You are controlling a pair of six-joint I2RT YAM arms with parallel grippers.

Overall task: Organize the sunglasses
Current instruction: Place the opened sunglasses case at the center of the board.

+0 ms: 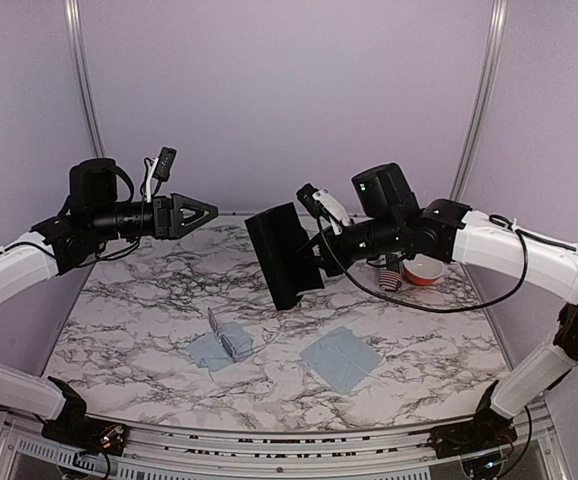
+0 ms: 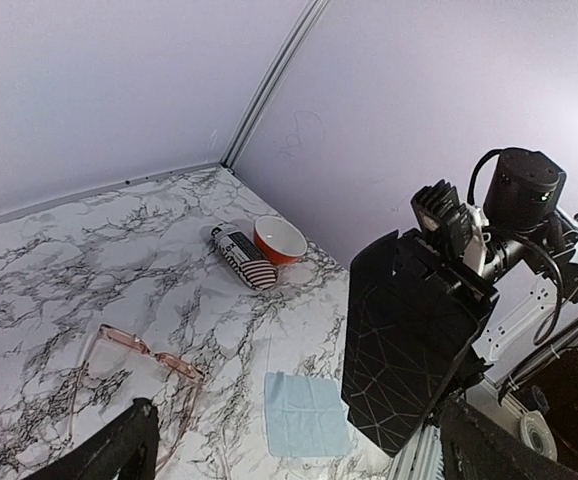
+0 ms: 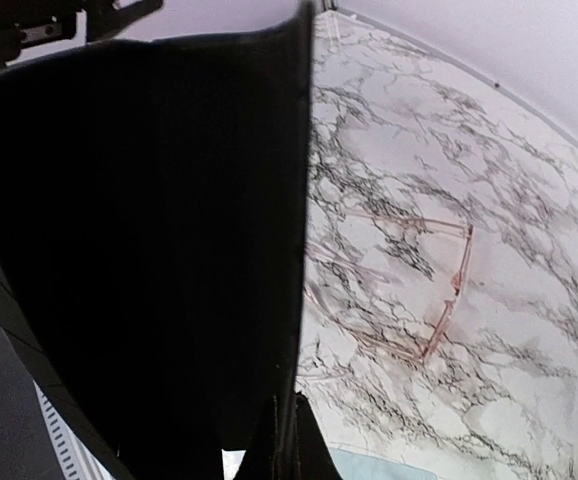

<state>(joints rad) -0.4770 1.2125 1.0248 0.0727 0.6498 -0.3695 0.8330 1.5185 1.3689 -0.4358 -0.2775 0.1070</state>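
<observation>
The wire-framed sunglasses [image 2: 151,356] with pinkish lenses lie open on the marble table [image 1: 149,300]; they also show in the right wrist view [image 3: 424,300]. The pale-lilac pair [image 1: 235,343] lies on a crumpled blue cloth [image 1: 214,350] at centre-left. My right gripper [image 1: 314,265] is shut on the edge of the black oblong case [image 1: 284,255], held tilted in the air above mid-table; the case fills the left of the right wrist view [image 3: 139,230], where the gripper [image 3: 289,425] pinches it. My left gripper [image 1: 197,213] hangs open and empty in the air at the left, facing the case [image 2: 414,335].
A flat blue cloth [image 1: 340,359] lies at centre-right, also in the left wrist view [image 2: 307,415]. The stars-and-stripes case [image 2: 244,257] lies beside an orange bowl [image 2: 280,240] at the back right. Walls close the back and sides.
</observation>
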